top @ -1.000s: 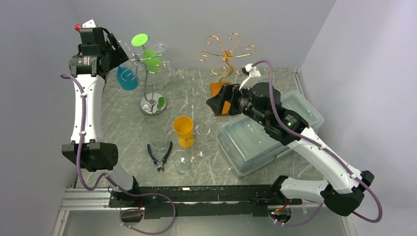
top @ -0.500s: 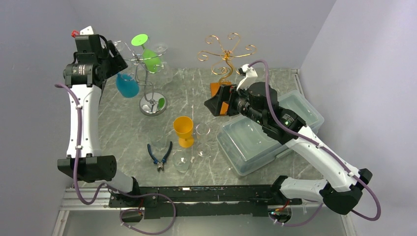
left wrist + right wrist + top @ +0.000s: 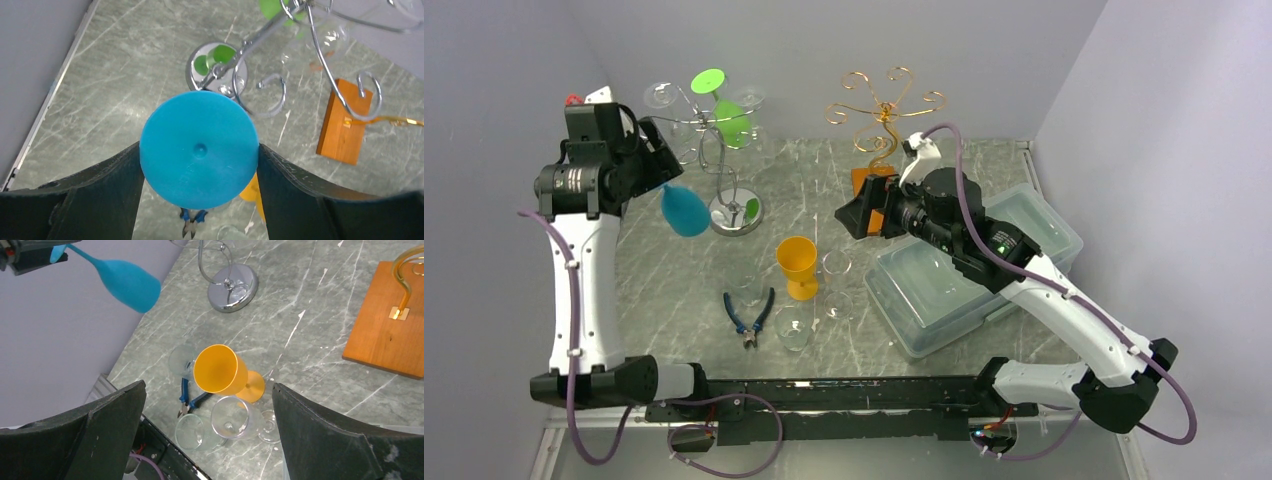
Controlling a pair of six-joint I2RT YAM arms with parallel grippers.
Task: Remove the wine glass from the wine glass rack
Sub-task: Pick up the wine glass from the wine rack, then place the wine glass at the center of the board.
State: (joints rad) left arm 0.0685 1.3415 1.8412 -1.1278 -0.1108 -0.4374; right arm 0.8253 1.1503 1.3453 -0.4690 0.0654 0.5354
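- The left fingers [image 3: 100,190] are closed on either side of the round foot of the blue wine glass [image 3: 686,212], gripping the foot by its edge.
- The blue wine glass hangs tilted in the air, bowl lowest, off the hooks of the chrome wine glass rack [image 3: 722,168] and just to the left of the rack's round base in the top view.
- A green glass [image 3: 732,122] and clear glasses [image 3: 662,95] hang from the chrome rack's arms.
- The right fingers [image 3: 110,425] are spread wide with nothing between them, hovering over the middle of the marble surface [image 3: 674,290].
- Below them stand an orange goblet [image 3: 220,371] and several clear tumblers [image 3: 231,419], with blue-handled pliers [image 3: 749,318] lying beside them.
- A gold wire rack [image 3: 884,105] on a wooden block stands at the back, and a lidded plastic box [image 3: 934,285] sits at the right.
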